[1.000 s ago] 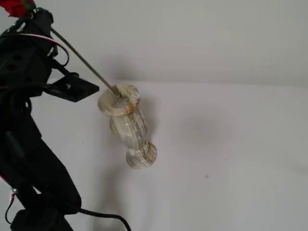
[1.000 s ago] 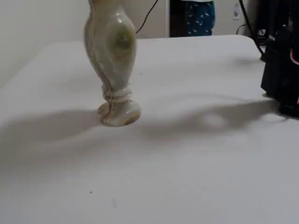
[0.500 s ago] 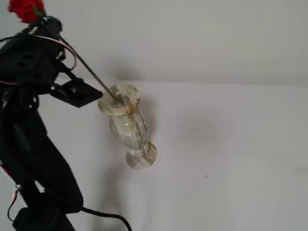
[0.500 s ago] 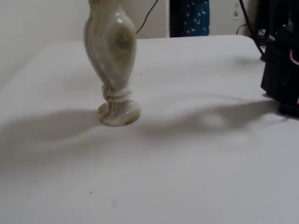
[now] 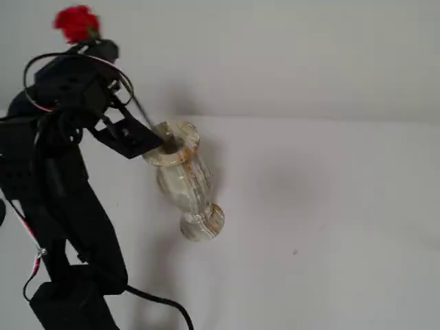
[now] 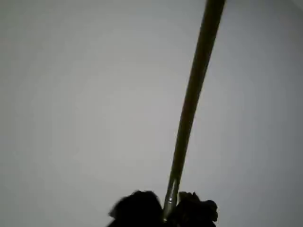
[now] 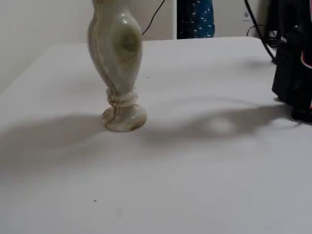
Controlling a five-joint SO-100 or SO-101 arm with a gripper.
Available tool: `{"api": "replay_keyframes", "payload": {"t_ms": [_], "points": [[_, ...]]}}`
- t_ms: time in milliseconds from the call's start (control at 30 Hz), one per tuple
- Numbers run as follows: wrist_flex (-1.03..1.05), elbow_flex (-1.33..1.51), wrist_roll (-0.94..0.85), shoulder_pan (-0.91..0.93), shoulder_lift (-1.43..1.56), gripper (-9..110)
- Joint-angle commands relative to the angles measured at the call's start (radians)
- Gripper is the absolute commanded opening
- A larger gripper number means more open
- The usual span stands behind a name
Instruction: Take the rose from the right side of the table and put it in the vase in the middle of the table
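The marbled cream vase (image 5: 184, 180) stands on the white table (image 5: 316, 206), seen from above in a fixed view. My gripper (image 5: 98, 49) is shut on the rose's stem (image 5: 146, 118), just below the red bloom (image 5: 76, 23). The stem slants down and its lower end sits in the vase mouth. The wrist view shows the fingertips (image 6: 189, 210) pinching the grey-green stem (image 6: 189, 104); the bloom and vase are out of that view. Another fixed view shows the vase (image 7: 116, 48) from the side on the table (image 7: 204, 170), its rim cut off and the rose out of view.
The black arm reaches in left of the vase, with a cable (image 5: 161, 302) trailing along the front edge. In the side view the base (image 7: 292, 73) is at the right. A blue item (image 7: 195, 17) stands behind the table.
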Motion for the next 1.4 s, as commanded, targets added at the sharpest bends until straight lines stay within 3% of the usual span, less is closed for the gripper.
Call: {"api": "replay_keyframes", "payload": {"t_ms": [0,300,467,567,767,867,1033,1233,1367], "points": [[0.060,-0.009,-0.018,0.031,0.002,57],[0.183,-0.011,-0.137,0.081,0.031,69],[0.278,-0.011,-0.408,0.075,0.106,69],[0.379,-0.011,-0.672,0.032,0.183,60],[0.535,0.008,-1.078,0.017,0.379,6],[0.535,0.081,-1.229,0.035,0.532,0],[0.523,0.426,-1.447,0.060,0.910,0],[0.222,1.336,-1.649,0.127,1.660,0],[0.242,1.660,-1.652,0.219,1.942,0]]}}
